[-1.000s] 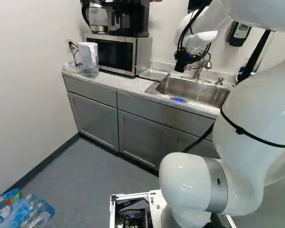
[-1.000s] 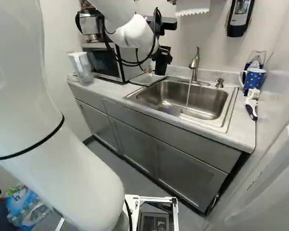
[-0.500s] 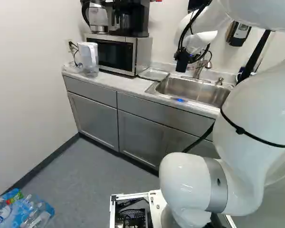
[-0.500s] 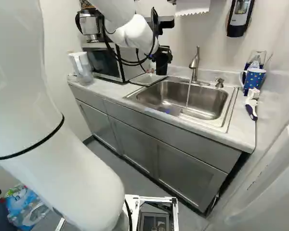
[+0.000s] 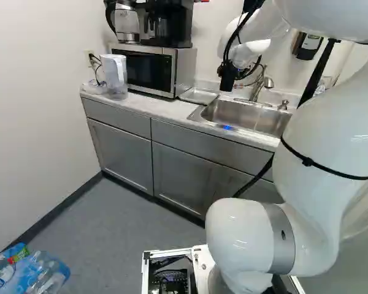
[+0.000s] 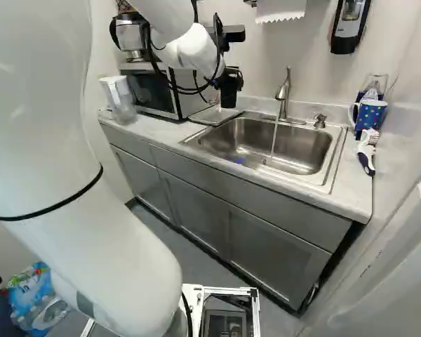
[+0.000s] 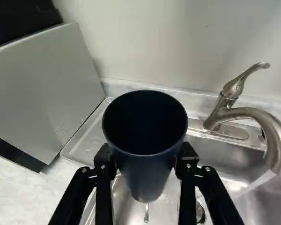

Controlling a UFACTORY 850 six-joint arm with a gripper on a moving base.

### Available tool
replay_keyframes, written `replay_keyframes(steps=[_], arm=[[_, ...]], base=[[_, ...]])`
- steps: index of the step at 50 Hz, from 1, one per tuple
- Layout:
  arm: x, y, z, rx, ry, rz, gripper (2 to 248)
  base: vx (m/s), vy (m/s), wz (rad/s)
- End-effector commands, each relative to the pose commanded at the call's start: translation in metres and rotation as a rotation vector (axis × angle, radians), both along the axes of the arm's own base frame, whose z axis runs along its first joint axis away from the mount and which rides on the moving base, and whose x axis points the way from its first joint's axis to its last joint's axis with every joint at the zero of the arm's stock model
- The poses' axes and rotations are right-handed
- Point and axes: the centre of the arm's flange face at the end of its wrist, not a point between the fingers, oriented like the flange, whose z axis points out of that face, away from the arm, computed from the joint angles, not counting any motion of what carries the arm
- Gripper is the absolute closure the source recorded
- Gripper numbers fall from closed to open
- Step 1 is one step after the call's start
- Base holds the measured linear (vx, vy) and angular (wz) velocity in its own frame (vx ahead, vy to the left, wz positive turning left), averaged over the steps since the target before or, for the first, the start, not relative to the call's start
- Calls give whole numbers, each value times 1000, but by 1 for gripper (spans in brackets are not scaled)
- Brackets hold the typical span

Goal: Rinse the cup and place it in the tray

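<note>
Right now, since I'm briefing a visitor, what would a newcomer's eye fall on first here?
Probably the bulky white arm, filling the right of the left base view. Next, the dark cup held between both fingers of the gripper. Then the thin stream of water falling from the faucet into the sink.

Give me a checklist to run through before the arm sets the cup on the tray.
1. Gripper shut on the cup: ok, a finger on each side.
2. Cup upright, mouth up: ok.
3. Room on the tray: ok, no dish shows on it.
4. Water off: not ok, it runs from the faucet.
5. Cup rinsed inside: cannot tell, too dark in there.
6. Cup lined up above the tray: cannot tell.
</note>
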Motion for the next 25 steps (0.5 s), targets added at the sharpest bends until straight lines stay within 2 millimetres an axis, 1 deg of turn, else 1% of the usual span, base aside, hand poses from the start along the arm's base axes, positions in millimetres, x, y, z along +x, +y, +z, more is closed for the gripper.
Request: replay_keyframes(steps=[12,25], arm=[[18,15,0,-2,-11,33,124],[43,30,-10,-4,-21,67,124]], base=[[0,0,0],[0,0,0]])
